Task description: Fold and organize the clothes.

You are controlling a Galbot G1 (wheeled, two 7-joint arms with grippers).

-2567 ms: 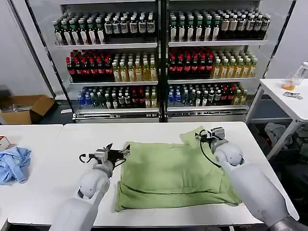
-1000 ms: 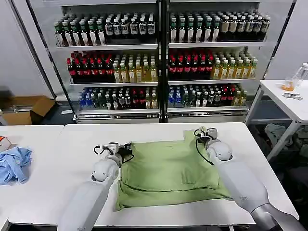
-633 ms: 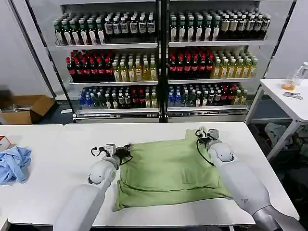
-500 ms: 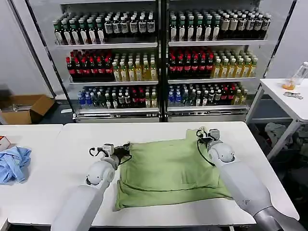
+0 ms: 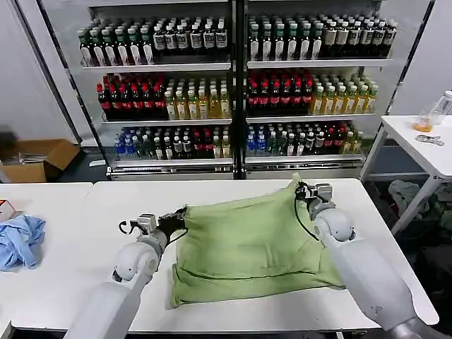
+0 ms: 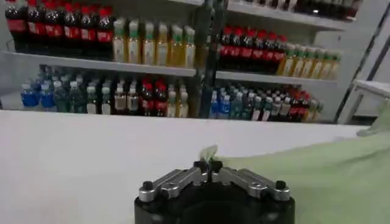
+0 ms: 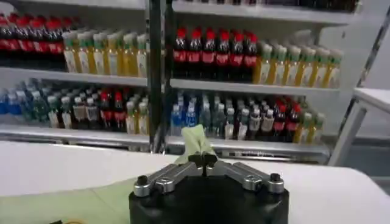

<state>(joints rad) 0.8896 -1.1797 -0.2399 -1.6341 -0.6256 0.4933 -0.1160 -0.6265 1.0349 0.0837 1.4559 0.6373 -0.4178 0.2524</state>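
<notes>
The clothes are a sage-green T-shirt [image 5: 247, 247] spread on the white table [image 5: 92, 212], its far edge lifted off the surface. My left gripper [image 5: 178, 213] is shut on the shirt's far left corner [image 6: 210, 153]. At the far right corner [image 7: 196, 139], my right gripper [image 5: 301, 188] is shut on a raised peak of cloth. The shirt's near edge lies flat, folded under along the front.
A crumpled blue cloth [image 5: 20, 240] lies on the neighbouring table at the left. Drink shelves [image 5: 233, 85] stand behind the table. A second white table [image 5: 424, 141] is at the far right, a cardboard box [image 5: 35, 159] on the floor at left.
Both grippers are each holding a far corner, and the right one has risen, lifting the shirt's far edge off the table so the cloth tents upward.
</notes>
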